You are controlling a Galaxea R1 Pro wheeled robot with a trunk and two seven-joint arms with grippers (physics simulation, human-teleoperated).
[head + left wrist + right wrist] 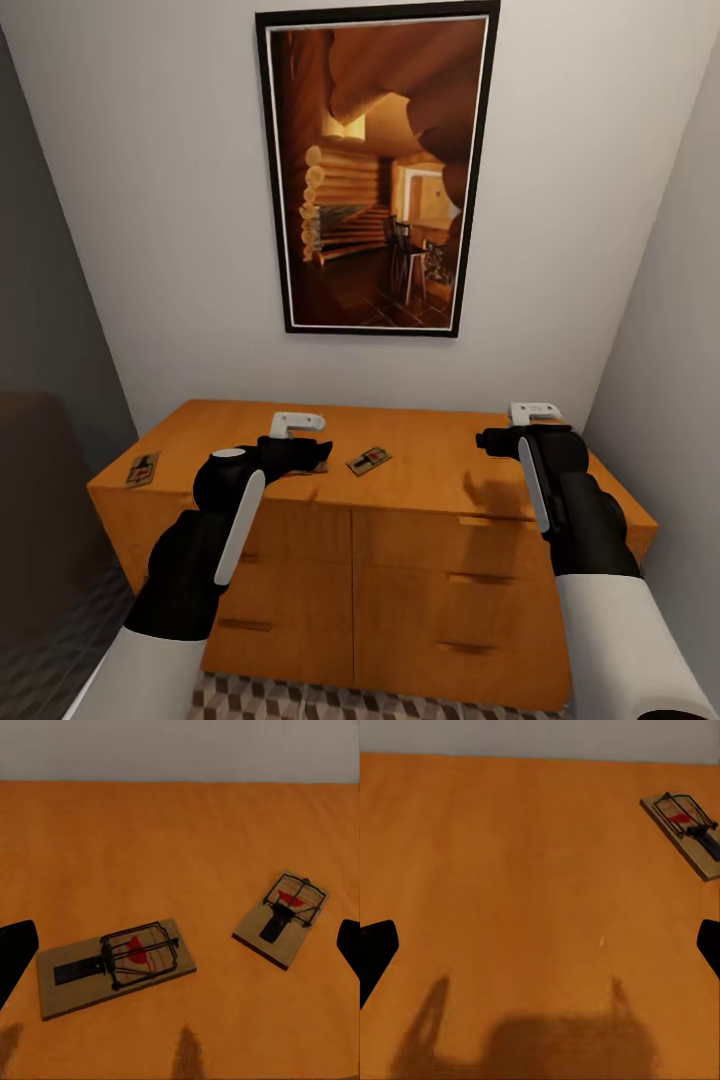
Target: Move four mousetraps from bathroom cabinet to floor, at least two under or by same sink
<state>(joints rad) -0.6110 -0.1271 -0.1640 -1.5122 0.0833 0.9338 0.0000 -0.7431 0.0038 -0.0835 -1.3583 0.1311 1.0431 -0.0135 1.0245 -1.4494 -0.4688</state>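
Mousetraps lie on top of an orange wooden cabinet (430, 480). One mousetrap (142, 468) sits near the cabinet's left end and another mousetrap (368, 460) lies near the middle. My left gripper (300, 440) hovers open just left of that middle one, over a trap mostly hidden beneath it. In the left wrist view both nearby traps show, the closer trap (116, 966) and the farther trap (281, 919), with the gripper (180, 952) open above the wood. My right gripper (530, 420) hangs open over the cabinet's right part, and its wrist view shows a trap (686, 832) off to one side. The sink is out of view.
A large framed picture (375, 170) hangs on the white wall behind the cabinet. Walls close in on both sides. The cabinet front has several drawers (460, 590). A strip of cube-patterned bathroom floor (300, 700) shows below it.
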